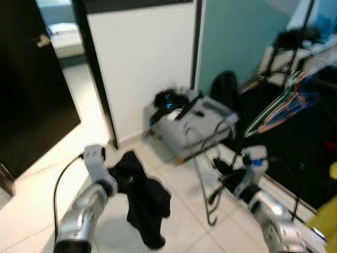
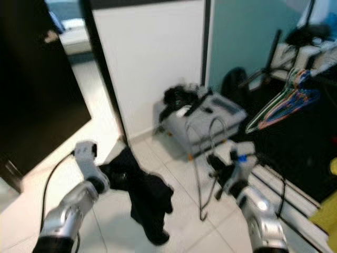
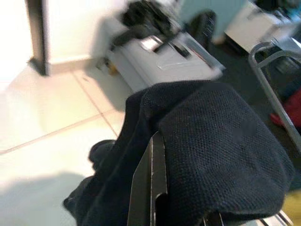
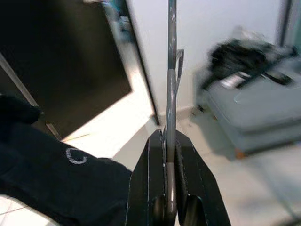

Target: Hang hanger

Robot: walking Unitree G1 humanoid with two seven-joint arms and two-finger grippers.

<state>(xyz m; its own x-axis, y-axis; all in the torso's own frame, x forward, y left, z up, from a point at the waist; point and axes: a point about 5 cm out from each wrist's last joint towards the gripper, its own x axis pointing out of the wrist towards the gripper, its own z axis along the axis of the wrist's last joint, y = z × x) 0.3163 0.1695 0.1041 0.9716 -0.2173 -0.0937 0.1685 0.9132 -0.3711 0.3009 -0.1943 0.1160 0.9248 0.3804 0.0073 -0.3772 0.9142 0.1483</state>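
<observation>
At lower centre of the head views, a grey wire hanger is clamped by the right gripper, while a black garment is gripped by the left gripper.

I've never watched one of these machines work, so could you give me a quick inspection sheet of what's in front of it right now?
Surface: pale tiled floor.
Job's things: grey wire hanger, held upright; black garment, hanging above the floor.
Clutter: grey ottoman with dark items on top; coloured hangers on a rack.
Grippers: right gripper jaws shut on the hanger; left gripper holding the garment.
Cables: black cable looping beside the left arm.
Surroundings: white wall panel, dark door, teal wall.
</observation>
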